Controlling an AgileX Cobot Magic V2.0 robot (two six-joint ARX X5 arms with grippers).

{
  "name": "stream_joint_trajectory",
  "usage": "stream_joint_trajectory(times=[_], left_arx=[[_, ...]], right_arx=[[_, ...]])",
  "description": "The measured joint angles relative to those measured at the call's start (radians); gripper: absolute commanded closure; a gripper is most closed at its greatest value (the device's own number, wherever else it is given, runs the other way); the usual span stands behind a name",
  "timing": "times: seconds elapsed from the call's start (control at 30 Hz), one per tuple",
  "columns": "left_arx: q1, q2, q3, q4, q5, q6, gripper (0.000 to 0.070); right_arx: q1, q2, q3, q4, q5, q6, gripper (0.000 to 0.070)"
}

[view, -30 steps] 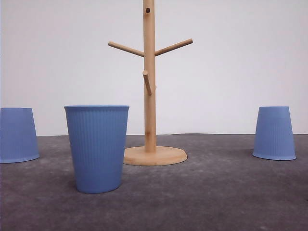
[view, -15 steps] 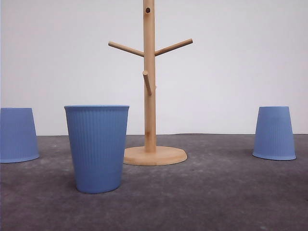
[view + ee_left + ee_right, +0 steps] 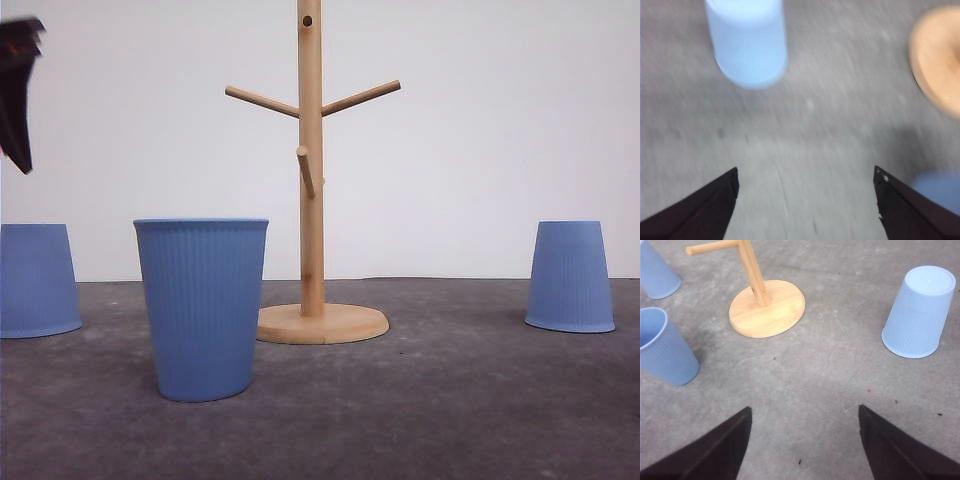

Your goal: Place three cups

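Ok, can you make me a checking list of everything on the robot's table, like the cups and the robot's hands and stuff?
Surface: grey table, a few dark specks.
Job's things: upright cup, mouth up, beside the wooden rack; left cup and right cup both upside down. All apart, none on the rack's pegs.
Clutter: nothing seen.
Grippers: left end effector open, empty, blurred; right end effector open, empty, above the table.
Cables: nothing seen.
Surroundings: plain white wall.

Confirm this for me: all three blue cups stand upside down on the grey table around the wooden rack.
Not all three. The near cup stands upright, mouth open upward, as the front view shows. The far-left cup and the right cup are upside down, on the grey table around the wooden rack.
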Motion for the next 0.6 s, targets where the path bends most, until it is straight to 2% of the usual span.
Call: stream_joint_trajectory(times=[0.03, 0.13, 0.33, 0.6], left_arx=[[0.012, 0.025, 0.012, 0.012, 0.001, 0.000, 0.0172], [0.047, 0.104, 0.054, 0.042, 0.001, 0.000, 0.0089], [0.098, 0.250, 0.114, 0.151, 0.053, 0.000, 0.0085], [0.121, 0.371, 0.147, 0.322, 0.055, 0.000, 0.0085]], right_arx=[[0.001, 0.000, 0.000, 0.000, 0.000, 0.000, 0.0273], [0.005, 0.000, 0.000, 0.000, 0.000, 0.000, 0.0273], [0.005, 0.000, 0.000, 0.000, 0.000, 0.000, 0.0273], [0.005, 0.000, 0.000, 0.000, 0.000, 0.007, 0.0273]])
